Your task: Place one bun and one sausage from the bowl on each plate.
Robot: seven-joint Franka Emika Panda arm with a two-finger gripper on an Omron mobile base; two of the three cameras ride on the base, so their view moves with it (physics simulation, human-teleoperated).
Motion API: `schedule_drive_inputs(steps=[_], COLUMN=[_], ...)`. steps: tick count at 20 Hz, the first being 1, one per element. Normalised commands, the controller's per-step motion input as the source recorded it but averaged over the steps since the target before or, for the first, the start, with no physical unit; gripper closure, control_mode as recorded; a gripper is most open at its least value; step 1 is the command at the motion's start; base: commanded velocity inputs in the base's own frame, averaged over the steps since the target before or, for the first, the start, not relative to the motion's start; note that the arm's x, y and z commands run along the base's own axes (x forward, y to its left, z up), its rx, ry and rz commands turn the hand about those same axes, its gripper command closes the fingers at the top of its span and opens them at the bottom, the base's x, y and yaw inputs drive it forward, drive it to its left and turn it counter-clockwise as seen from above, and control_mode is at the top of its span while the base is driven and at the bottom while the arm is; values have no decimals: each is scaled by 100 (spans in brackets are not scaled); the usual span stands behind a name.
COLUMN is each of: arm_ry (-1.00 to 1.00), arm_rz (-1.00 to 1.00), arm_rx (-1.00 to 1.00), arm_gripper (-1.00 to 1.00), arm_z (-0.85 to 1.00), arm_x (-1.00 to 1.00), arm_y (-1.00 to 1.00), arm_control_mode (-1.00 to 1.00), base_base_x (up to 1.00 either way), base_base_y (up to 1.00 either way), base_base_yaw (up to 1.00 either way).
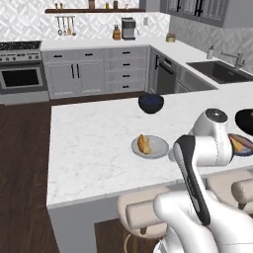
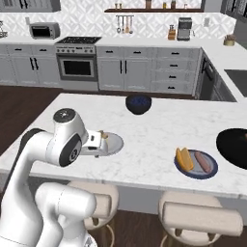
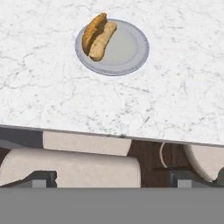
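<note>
While your pincer (image 3: pixel 112 177) hangs back beyond the counter edge (image 3: pixel 109 133) above the stools (image 3: pixel 70 164), its tips stand spread wide. Ahead of it the light grey plate (image 3: pixel 124 52) sits on open marble, well in from that edge. You see a bun (image 3: pixel 98 37) on the plate's far-left side, long axis running diagonally away.

Ahead of my gripper (image 3: pixel 112 177): light grey plate (image 3: pixel 124 50) w/ a golden-brown bun (image 3: pixel 93 30), one half paler tan, on it. Counter (image 3: pixel 175 100) is white marble w/ thin grey veins. Just below me: beige stool cushions (image 3: pixel 70 166), dark brown floor. Off to my right: dark blue plate (image 2: pixel 208 171) w/ yellow-orange bun (image 2: pixel 184 158) + pinkish-brown sausage (image 2: pixel 202 161), then black bowl (image 2: pixel 234 147). Further ahead: deep blue bowl (image 2: pixel 139 103).
</note>
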Motion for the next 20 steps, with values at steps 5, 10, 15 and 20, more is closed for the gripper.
schedule_drive_inputs(steps=[5,10,15,20], arm_ry=[0,0,0,0], arm_rz=[0,0,0,0], arm_rx=[0,0,0,0], arm_gripper=[-100,-100,-100,-100], arm_z=[0,0,0,0], arm_x=[0,0,0,0], arm_y=[0,0,0,0], arm_control_mode=[100,100,100,100], base_base_x=[0,-1,0,1], base_base_y=[-91,-94,-100,-100], base_base_yaw=[-1,-5,0,0])
